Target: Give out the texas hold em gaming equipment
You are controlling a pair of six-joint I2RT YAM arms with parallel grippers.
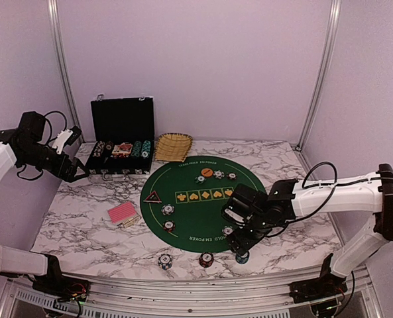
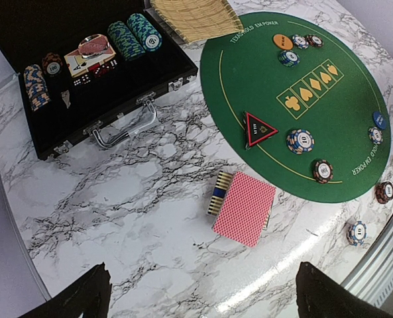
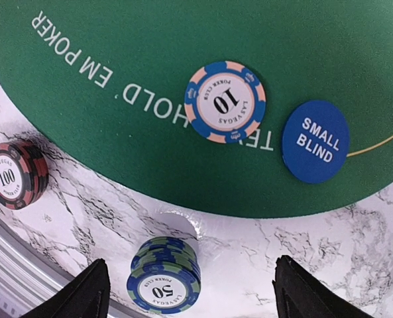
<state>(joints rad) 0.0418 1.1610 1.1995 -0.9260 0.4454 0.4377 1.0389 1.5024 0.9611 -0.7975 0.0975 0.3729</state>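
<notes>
From above, the right hand (image 1: 238,246) hovers near the counter's (image 1: 83,225) front edge, over a blue-green chip stack (image 1: 242,257). The left hand (image 1: 73,171) hangs by the far-left corner. The left wrist view shows it spread and empty, with the cards (image 2: 244,209) below. In the right wrist view that hand is spread on either side of the stack, not touching it. The chips are probably stiff, dense and slick, so pinch across the rim.

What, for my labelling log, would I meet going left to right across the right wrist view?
red-black 100 chip stack → blue-green 50 chip stack → blue 10 chip → blue SMALL BLIND button
</notes>
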